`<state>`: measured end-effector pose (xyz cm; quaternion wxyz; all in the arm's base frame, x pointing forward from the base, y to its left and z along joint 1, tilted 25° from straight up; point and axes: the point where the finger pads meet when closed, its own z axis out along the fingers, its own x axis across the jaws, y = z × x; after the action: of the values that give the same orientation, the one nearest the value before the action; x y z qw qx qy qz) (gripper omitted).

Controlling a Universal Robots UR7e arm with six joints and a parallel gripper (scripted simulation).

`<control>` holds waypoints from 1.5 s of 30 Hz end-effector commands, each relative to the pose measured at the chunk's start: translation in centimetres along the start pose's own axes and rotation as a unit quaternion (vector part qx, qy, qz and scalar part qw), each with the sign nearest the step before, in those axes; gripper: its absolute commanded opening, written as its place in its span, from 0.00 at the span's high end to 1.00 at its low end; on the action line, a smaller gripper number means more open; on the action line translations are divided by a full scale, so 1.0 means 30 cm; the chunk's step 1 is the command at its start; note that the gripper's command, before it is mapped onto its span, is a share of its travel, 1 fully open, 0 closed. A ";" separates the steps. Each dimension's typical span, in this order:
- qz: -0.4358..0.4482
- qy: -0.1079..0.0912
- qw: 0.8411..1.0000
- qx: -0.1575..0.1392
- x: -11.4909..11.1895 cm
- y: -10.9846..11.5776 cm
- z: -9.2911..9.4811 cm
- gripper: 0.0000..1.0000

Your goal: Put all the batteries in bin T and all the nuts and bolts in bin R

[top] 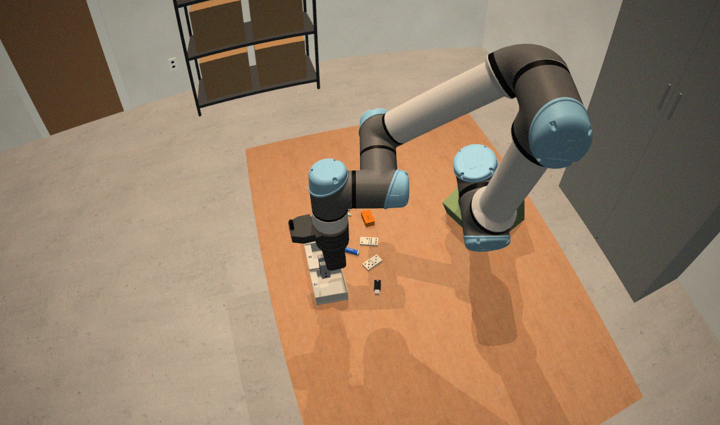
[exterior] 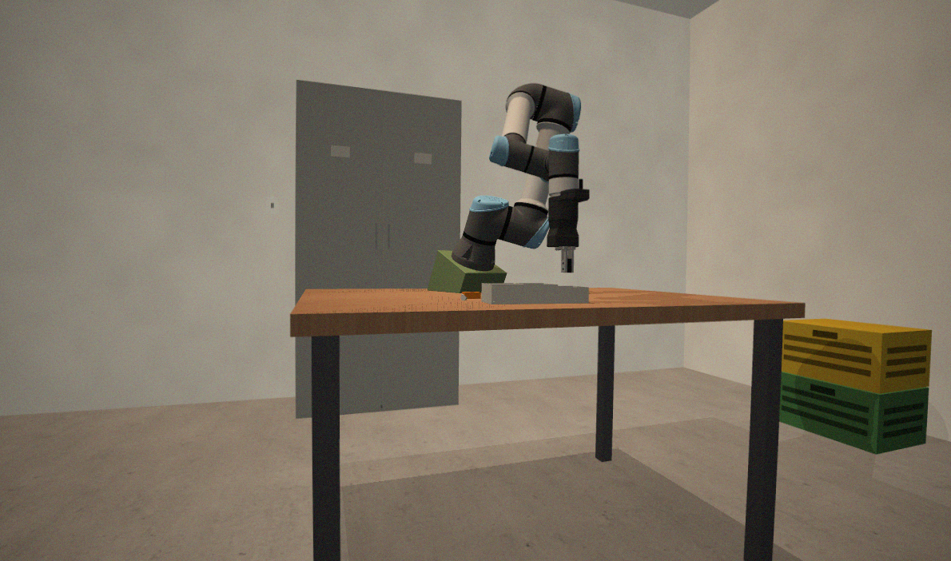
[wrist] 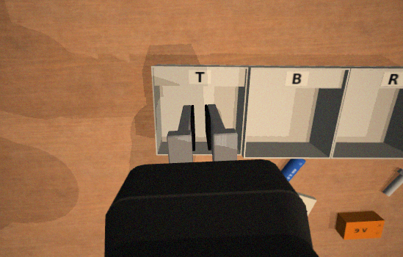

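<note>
Three joined grey bins stand in a row in the wrist view: T (wrist: pixel 200 88) on the left, B (wrist: pixel 290 110) in the middle, R (wrist: pixel 376 110) on the right. All three look empty. My gripper (wrist: pixel 200 118) (exterior: pixel 567 268) hangs over bin T, above its rim. Its fingers are shut to a narrow gap, and I see nothing between them. A blue cylinder battery (wrist: pixel 293 169) lies just in front of bin B. An orange 9 V battery (wrist: pixel 359 224) and a grey bolt (wrist: pixel 396 181) lie in front of bin R.
Two dominoes (top: pixel 368 241) (top: pixel 372 261) and a black USB stick (top: pixel 377 286) lie on the table right of the bins (top: pixel 328 280). The bins stand near the table's left edge. The arm's green base (top: pixel 484 211) stands at the far side.
</note>
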<state>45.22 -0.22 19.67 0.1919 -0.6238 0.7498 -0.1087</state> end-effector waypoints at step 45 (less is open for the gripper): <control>0.002 0.002 1.000 0.000 0.001 0.000 0.191 0.69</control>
<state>47.62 0.17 14.47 0.1907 -0.6223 0.7514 -0.1087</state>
